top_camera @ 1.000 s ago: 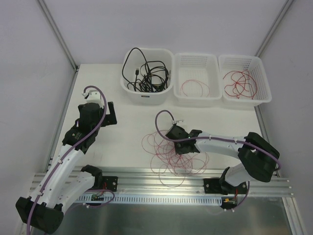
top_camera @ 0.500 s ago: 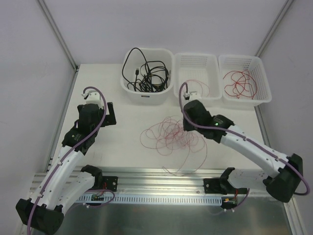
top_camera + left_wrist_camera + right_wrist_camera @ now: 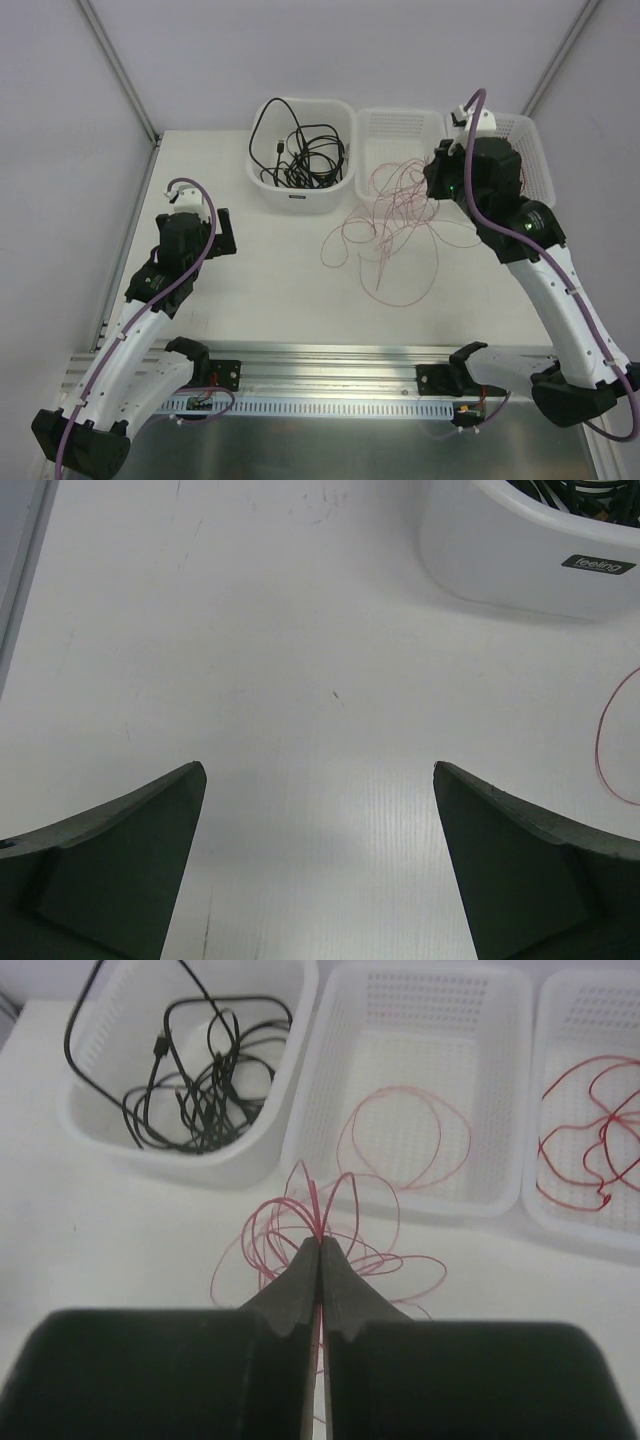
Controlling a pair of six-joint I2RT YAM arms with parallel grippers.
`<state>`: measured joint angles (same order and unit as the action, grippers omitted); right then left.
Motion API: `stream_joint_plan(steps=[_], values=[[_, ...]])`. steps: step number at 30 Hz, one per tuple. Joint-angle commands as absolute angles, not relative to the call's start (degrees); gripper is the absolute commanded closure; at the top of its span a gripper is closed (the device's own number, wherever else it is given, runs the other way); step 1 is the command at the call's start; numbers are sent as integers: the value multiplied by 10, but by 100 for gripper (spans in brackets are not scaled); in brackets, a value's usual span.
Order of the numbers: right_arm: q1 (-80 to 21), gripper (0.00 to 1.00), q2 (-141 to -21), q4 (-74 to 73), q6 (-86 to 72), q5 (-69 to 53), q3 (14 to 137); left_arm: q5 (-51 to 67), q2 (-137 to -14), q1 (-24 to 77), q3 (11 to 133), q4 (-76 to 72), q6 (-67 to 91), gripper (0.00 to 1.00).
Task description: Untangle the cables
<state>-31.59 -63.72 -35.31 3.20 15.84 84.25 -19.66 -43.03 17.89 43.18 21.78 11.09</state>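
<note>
Since the frame half a second ago, the right hand [image 3: 432,183] has been carried from over the middle of the table [image 3: 260,290] to the far right, and the red wire tangle [image 3: 395,215] has been dragged along with it. The hand is now seen raised over the rims where the middle basket [image 3: 400,125] and the right basket [image 3: 535,200] meet. In the right wrist view its fingers [image 3: 300,1270] are pressed together on a few strands of the tangle [image 3: 300,1210], which fan out from the fingertips. From above, the tangle is seen spread to the left of and nearer than the hand, partly over the near edge of the middle basket and partly over the table in front of it. A single red loop [image 3: 405,1135] lies in the middle basket, and more red wires [image 3: 590,1140] lie in the right basket. The black cables [image 3: 300,155] are piled in the left tub [image 3: 300,197]. The left hand [image 3: 318,770] is held wide open over bare table at the left, well apart from the tangle.
</note>
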Motion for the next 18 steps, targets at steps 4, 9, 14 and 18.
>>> stream_joint_plan(steps=[4, 9, 14, 18], values=[[-244, 99, -716, -334, 64, 84, 1035, -205, -419, 172, 422, 205, 105, 1], [-194, 99, -790, -279, 66, 72, 1121, -200, -423, 172, 422, 205, 106, 1], [-145, 99, -892, -182, 52, 5, 1150, -200, -423, 172, 420, 203, 108, 1], [-127, 99, -975, -136, 43, -21, 1139, -187, -426, 172, 418, 203, 112, 1]])
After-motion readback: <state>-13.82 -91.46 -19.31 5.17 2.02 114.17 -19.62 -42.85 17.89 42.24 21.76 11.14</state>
